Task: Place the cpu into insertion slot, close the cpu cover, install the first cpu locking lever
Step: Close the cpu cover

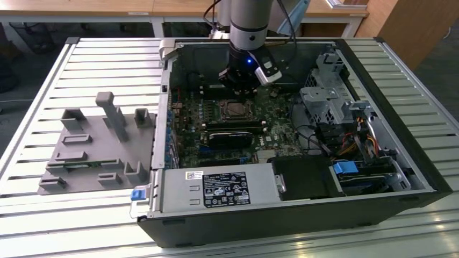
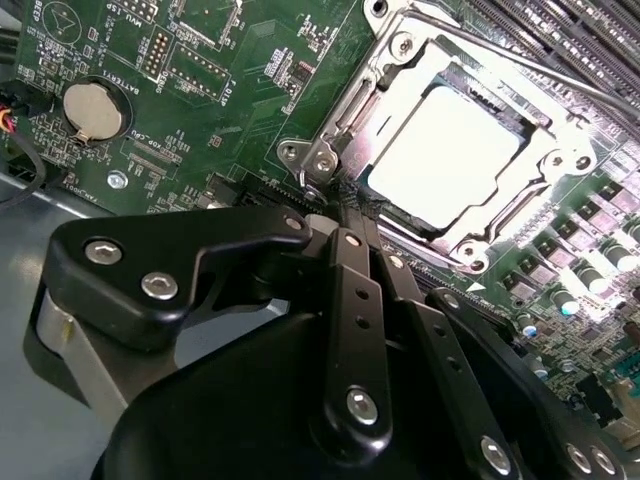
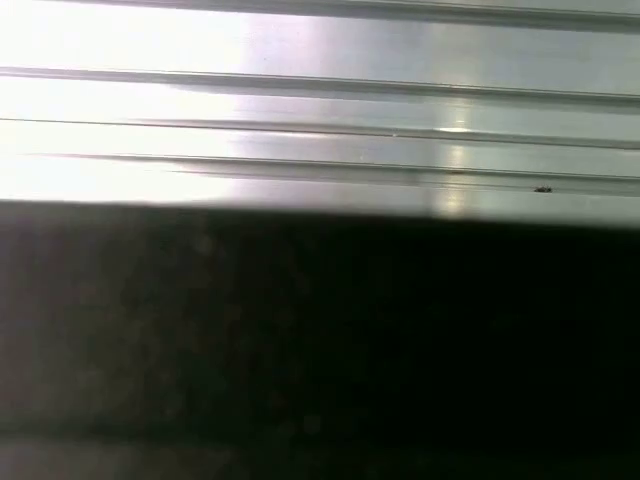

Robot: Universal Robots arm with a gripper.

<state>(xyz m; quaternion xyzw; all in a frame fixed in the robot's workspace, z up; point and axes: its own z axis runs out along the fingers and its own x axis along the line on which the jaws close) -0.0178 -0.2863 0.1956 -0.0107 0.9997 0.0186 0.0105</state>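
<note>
In the second wrist view the cpu [image 2: 450, 155] lies flat in the insertion slot [image 2: 352, 205], its pale metal top glaring under the light. The cpu cover [image 2: 545, 165] lies down over it, framing the chip through its window. My gripper [image 2: 340, 205] has its black fingers [image 2: 352, 265] shut together, with the tips at the socket's corner beside a silvery hinge screw [image 2: 322, 163]. Nothing is pinched between them. In the exterior view the gripper [image 1: 241, 92] hangs inside the open computer case, just behind the socket [image 1: 233, 110].
Black memory sticks [image 1: 233, 125] and a black card [image 1: 228, 138] lie in front of the socket. A drive cage [image 1: 323, 102] and cables [image 1: 358, 142] fill the exterior view's right, and the power supply [image 1: 215, 188] sits in front. A grey fixture plate [image 1: 93, 145] lies outside. A coin battery [image 2: 88, 110] is nearby.
</note>
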